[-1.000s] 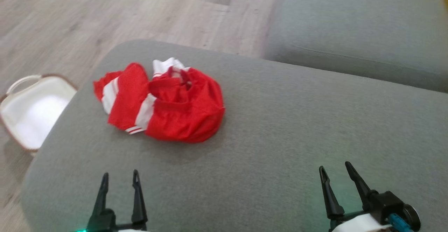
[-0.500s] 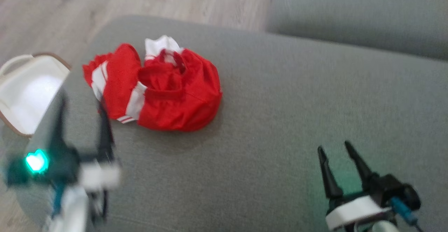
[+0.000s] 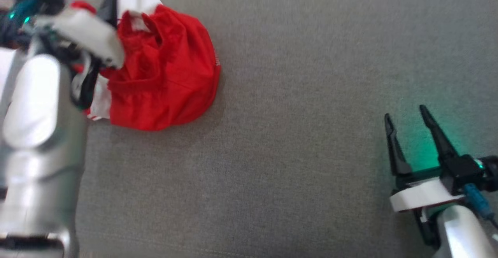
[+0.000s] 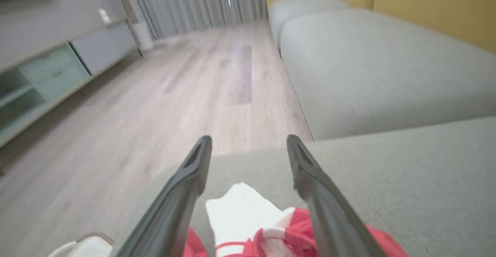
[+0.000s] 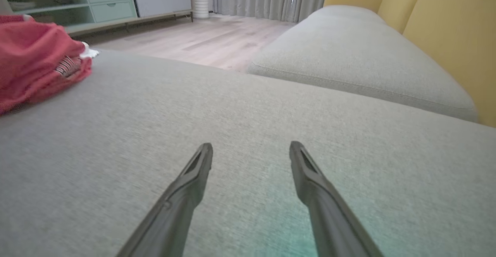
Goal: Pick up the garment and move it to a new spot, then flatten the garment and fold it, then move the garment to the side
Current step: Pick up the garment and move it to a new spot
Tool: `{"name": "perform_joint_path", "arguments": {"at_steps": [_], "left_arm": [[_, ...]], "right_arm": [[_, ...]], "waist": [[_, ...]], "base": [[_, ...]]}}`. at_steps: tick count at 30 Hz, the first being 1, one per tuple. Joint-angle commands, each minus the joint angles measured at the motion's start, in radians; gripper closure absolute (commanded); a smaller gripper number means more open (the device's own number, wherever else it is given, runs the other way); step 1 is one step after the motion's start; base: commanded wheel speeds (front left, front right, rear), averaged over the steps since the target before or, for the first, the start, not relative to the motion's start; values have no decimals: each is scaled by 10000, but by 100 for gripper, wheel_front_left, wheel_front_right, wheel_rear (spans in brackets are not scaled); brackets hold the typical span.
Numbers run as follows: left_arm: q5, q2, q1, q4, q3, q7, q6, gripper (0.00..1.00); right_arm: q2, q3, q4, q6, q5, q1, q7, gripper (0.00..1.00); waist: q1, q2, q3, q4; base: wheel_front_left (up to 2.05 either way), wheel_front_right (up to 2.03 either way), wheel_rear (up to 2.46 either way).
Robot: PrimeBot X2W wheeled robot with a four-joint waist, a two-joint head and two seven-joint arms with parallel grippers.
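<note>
Grey sofa cushion (image 3: 295,141) carries one garment (image 3: 163,75), a crumpled red heap with white panels and stripes. Two hands: left hand (image 4: 248,140) spread wide over it, grasping nothing; right hand (image 3: 404,112) released, well apart.

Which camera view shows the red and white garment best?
The head view: the garment lies crumpled, seen from above, though the left arm covers its left part. The left wrist view catches a white and red edge; the right wrist view, one side at the far left.
</note>
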Motion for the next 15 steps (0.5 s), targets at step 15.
{"name": "perform_joint_path", "arguments": {"at_steps": [15], "left_arm": [[-3216, 228, -1938, 3347, -3514, 3401, -94, 0]], "right_arm": [[-1091, -124, -1026, -7, -129, 528, -138, 0]], "waist": [[-4, 0, 817, 665]], "base": [[0, 0, 0]]}}
